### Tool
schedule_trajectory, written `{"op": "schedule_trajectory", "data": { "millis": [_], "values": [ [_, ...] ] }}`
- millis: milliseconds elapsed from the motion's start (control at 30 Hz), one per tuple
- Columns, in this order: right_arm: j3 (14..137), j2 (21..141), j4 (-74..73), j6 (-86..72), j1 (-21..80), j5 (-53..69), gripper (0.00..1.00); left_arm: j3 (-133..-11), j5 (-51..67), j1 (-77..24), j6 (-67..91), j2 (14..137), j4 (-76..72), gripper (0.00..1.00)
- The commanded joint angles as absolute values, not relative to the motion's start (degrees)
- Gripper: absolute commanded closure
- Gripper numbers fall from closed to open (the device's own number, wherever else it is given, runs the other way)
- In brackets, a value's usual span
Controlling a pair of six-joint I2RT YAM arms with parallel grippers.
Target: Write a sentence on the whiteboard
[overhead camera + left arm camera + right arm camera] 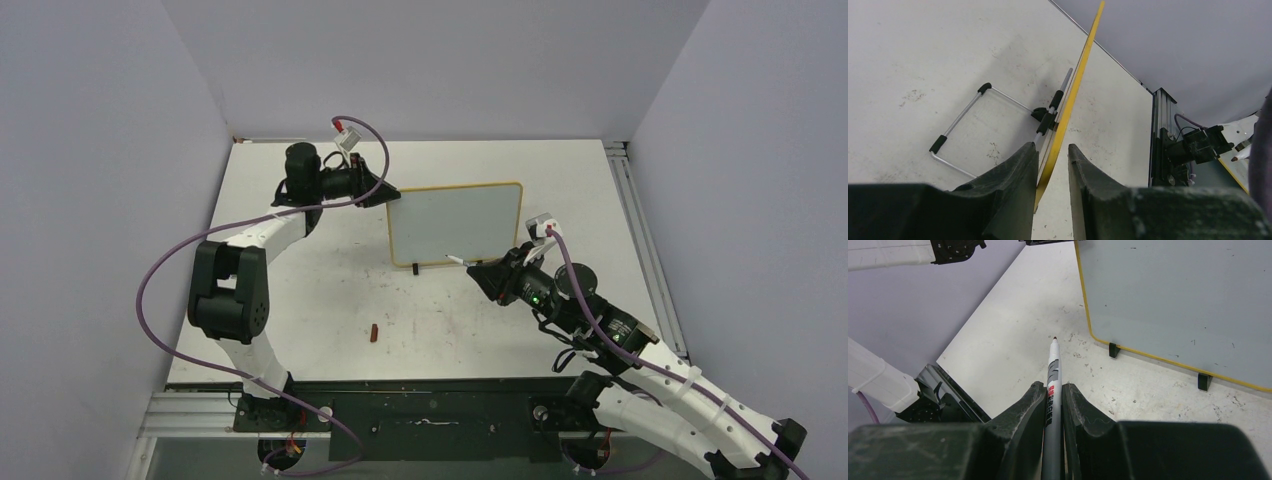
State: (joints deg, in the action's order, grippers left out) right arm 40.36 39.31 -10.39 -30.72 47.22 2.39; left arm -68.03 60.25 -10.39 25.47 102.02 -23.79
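Right wrist view first: the right gripper point(1052, 390) is closed tight on a white and grey marker pen with a red label point(1053, 360). The pen's dark tip points straight out from the fingers, away from the arm. It hangs over the scuffed white table point(1013, 340) and touches nothing. The small white board with the yellow wood frame point(1173, 300) stands near the tip, off to its right, not in front of it. So I think the pen has to swing right and up to meet the white face. That face is blank; no words are on it yet. Farther back, the left gripper point(1053, 165) has one black finger on each side of the board's left edge. A thin gap shows on one side, so I cannot tell if it is pinching. The right arm is the one near the writing side.
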Motion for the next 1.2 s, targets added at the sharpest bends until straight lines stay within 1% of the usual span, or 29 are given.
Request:
{"op": "schedule_trajectory", "data": {
  "millis": [0, 67, 267, 367, 500, 633, 967, 1067, 1167],
  "values": [
    [41.14, 38.75, -9.05, -31.05, 46.91, 2.73, 0.95, -66.81, 63.11, -10.55, 24.55, 100.56, -24.62, 0.75],
    [41.05, 38.31, -9.21, -31.12, 46.86, 2.64, 0.95, -65.96, 63.19, -10.49, 23.78, 99.93, -23.74, 0.79],
    [40.35, 37.17, -9.37, -31.61, 46.91, 2.6, 0.95, -63.49, 64.97, -10.52, 21.56, 98.37, -21.25, 0.99],
    [40.17, 36.72, -9.7, -31.79, 46.86, 2.67, 0.95, -62.88, 66.31, -10.52, 19.51, 97.64, -19.06, 1.0],
    [40.08, 35.9, -10.1, -31.9, 46.86, 2.64, 0.95, -62.36, 67.36, -10.57, 13.22, 96.35, -11.97, 1.0],
    [39.95, 34.59, -11.07, -31.94, 46.88, 2.25, 0.95, -58.82, 66.58, -10.68, 9.22, 93.18, -8.72, 1.0],
    [38.81, 33.97, -10.74, -31.49, 46.87, 2.11, 0.95, -52.96, 64.69, -11.04, 7.47, 86.04, -6.44, 1.0],
    [38.19, 34.7, -8.64, -30.91, 46.94, 3.07, 0.95, -52.27, 64.08, -11.54, 7.37, 86.27, -6.13, 1.0],
    [37.99, 36.08, -6.26, -30.33, 47.0, 3.75, 0.95, -53.53, 63.85, -12.11, 5.6, 88.01, -2.53, 1.0]
  ]
}}
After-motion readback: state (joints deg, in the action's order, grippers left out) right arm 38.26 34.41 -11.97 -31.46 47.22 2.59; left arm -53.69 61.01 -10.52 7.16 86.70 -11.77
